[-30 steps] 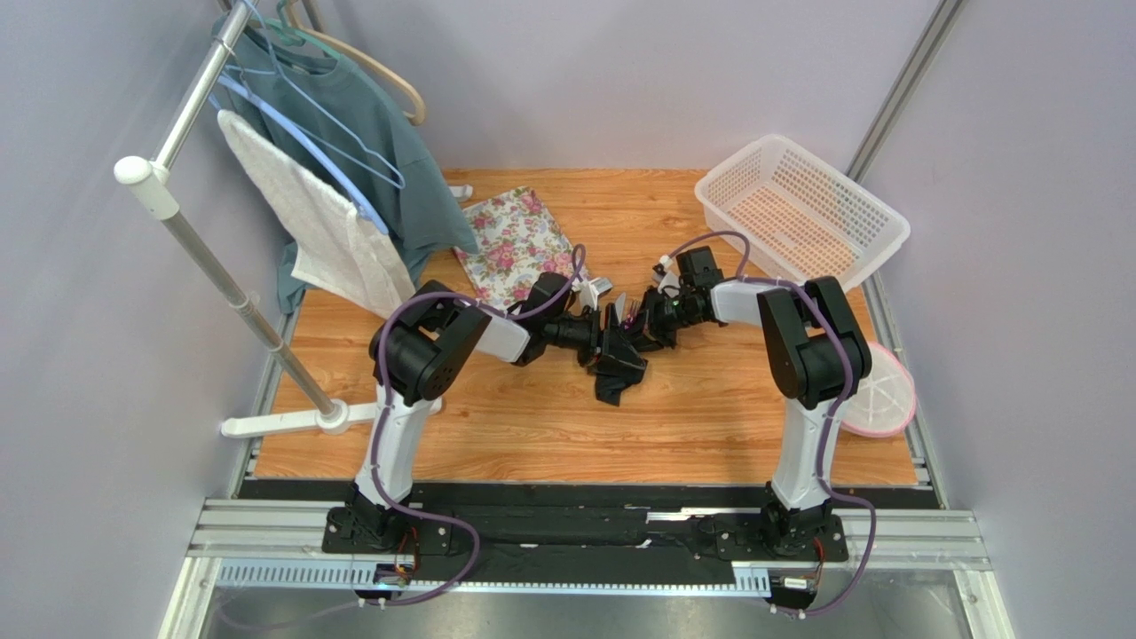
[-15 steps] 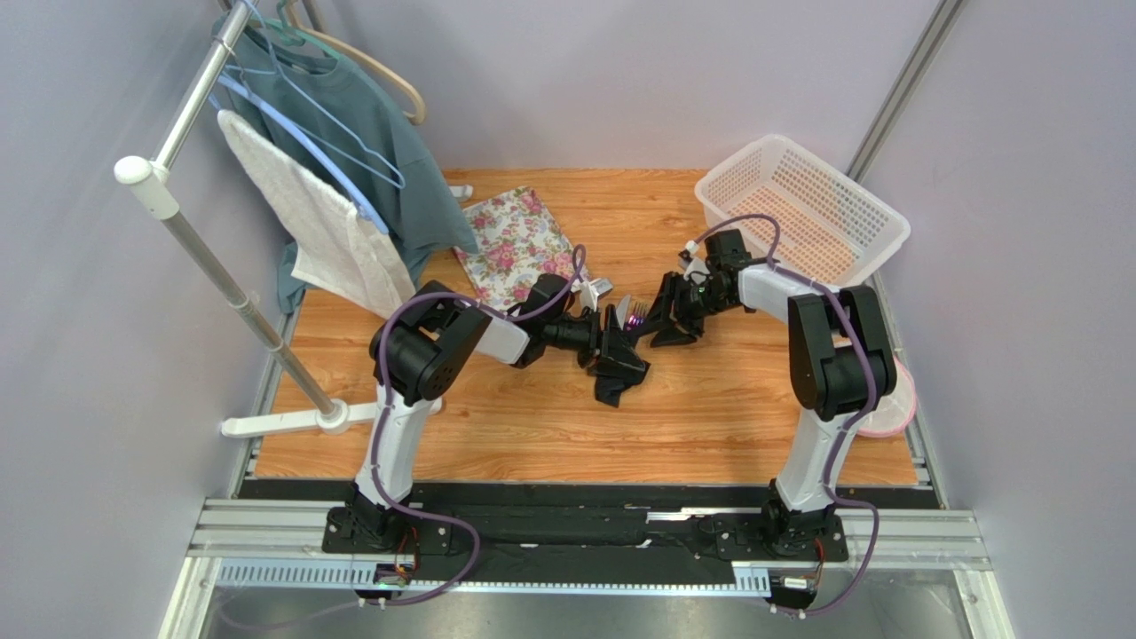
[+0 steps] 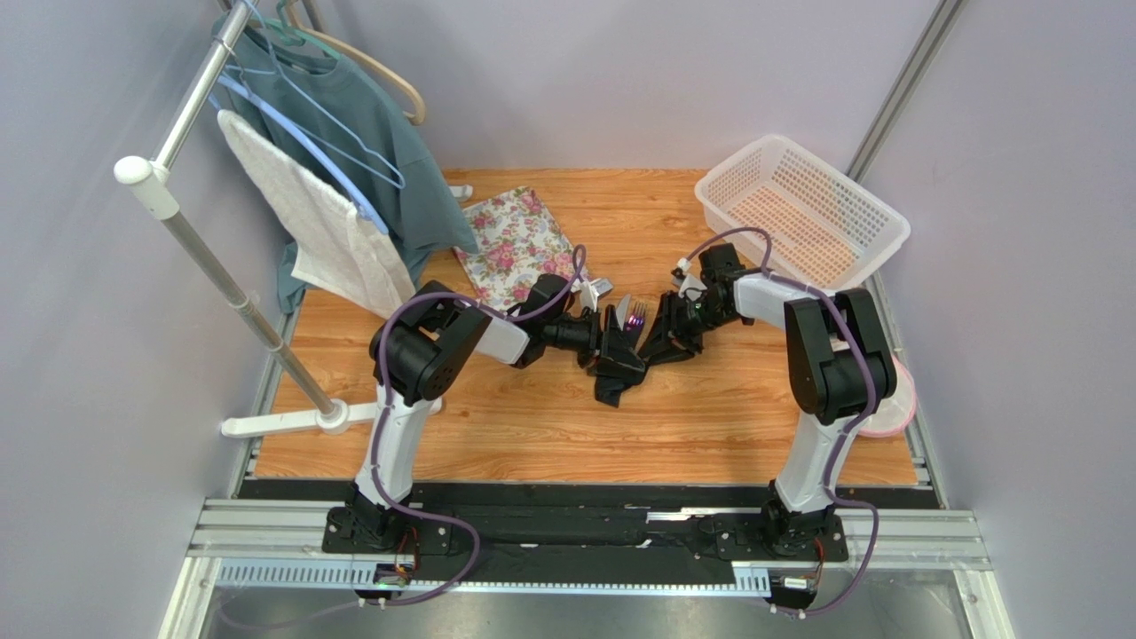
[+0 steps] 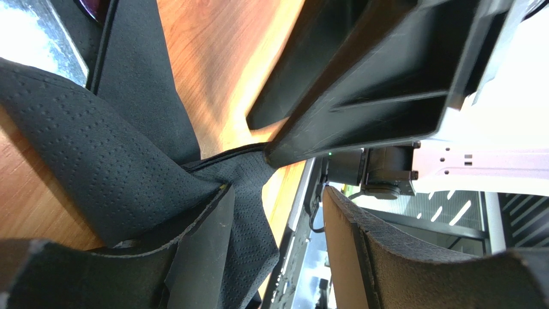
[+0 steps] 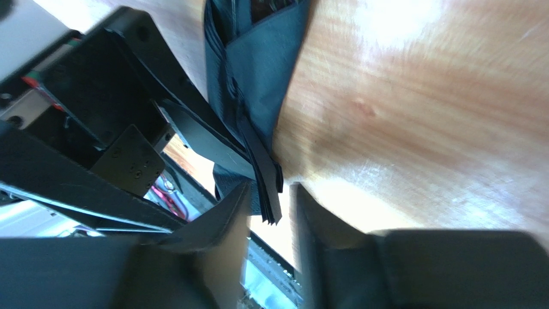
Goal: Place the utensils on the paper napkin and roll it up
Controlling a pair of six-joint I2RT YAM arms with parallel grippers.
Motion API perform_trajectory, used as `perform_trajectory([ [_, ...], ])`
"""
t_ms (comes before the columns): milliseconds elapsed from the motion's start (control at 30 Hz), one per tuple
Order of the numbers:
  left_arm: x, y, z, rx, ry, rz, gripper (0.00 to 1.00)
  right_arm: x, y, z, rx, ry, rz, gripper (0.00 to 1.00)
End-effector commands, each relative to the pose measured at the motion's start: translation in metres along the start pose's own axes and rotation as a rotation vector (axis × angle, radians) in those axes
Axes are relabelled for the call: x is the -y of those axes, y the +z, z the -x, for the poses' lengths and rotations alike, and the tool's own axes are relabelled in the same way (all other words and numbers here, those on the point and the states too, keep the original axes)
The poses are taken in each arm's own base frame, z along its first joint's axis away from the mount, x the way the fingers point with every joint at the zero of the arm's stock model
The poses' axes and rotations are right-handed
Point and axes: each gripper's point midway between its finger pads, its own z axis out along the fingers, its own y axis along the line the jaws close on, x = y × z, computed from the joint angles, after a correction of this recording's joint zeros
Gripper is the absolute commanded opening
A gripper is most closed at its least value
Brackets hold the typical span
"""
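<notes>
Viewing from the top camera first: both arms reach to the middle of the wooden counter (image 3: 747, 400). The left gripper (image 3: 620, 349) and right gripper (image 3: 663, 338) meet there, tip to tip, over the black napkin (image 3: 611, 389). The napkin is bunched, not flat, and a loose tail trails toward 6 o'clock from the left gripper. The purple fork (image 3: 638, 316) and pale grey knife (image 3: 622, 314) lie side by side between the two wrists, their ends poking out of the bundle toward 12 o'clock. A floral cloth (image 3: 514, 246) sits at 11 o'clock, a white basket (image 3: 800, 213) at 1 o'clock, and a clothes rack (image 3: 200, 253) with hung garments at 9 to 10 o'clock. Jaw state is not readable from this height.

Left wrist view: the left gripper (image 4: 276, 193) has its jaws parted fairly wide, with open space showing between them. A fold of the napkin (image 4: 96, 154) runs in from 9 o'clock and lies against one of its fingers (image 4: 206, 251). It is not clamped. The right gripper's fingers (image 4: 361, 84) enter from 1 o'clock, one tip meeting the fold near frame centre.

Right wrist view: the right gripper (image 5: 272, 193) has narrow jaws with only a slim gap. The layered, folded edge of the napkin (image 5: 258, 64) comes down from 12 o'clock into that gap. A sliver of counter shows beside it, so it is not pinched. The left gripper's fingers (image 5: 193, 135) sit at 9 o'clock, against the napkin.
</notes>
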Motion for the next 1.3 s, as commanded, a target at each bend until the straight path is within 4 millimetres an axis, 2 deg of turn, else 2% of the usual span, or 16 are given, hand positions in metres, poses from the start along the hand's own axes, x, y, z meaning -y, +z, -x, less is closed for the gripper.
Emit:
perform_trajectory([
  [0,-0.02,-0.001,-0.011,-0.017,-0.001,0.06,0.63,0.004,0.006,-0.002,-0.003,-0.031,-0.001,0.23],
  [67,-0.019,-0.001,-0.011,-0.016,0.003,0.059,0.63,0.005,0.007,-0.002,-0.006,-0.037,-0.004,0.09],
  [167,-0.019,-0.001,-0.011,-0.013,0.003,0.051,0.64,0.007,0.007,-0.005,-0.023,-0.038,-0.008,0.0],
  [433,-0.011,-0.004,-0.006,0.008,-0.005,0.013,0.64,0.014,0.003,-0.006,0.002,-0.067,-0.051,0.0],
  [667,0.016,-0.009,0.002,0.035,0.034,-0.053,0.64,0.023,0.005,-0.006,0.011,-0.07,-0.086,0.0],
  [1033,0.035,-0.019,-0.004,0.035,0.043,-0.081,0.63,0.03,0.004,-0.011,0.018,-0.075,-0.109,0.0],
  [1133,0.041,-0.023,-0.006,0.028,0.048,-0.084,0.58,0.033,0.005,-0.013,0.017,-0.076,-0.115,0.0],
  [1233,0.046,-0.027,-0.012,0.015,0.061,-0.079,0.5,0.034,0.005,-0.014,0.016,-0.076,-0.117,0.0],
  [1267,0.045,-0.028,-0.013,0.014,0.071,-0.073,0.44,0.034,0.005,-0.014,0.017,-0.076,-0.118,0.0],
])
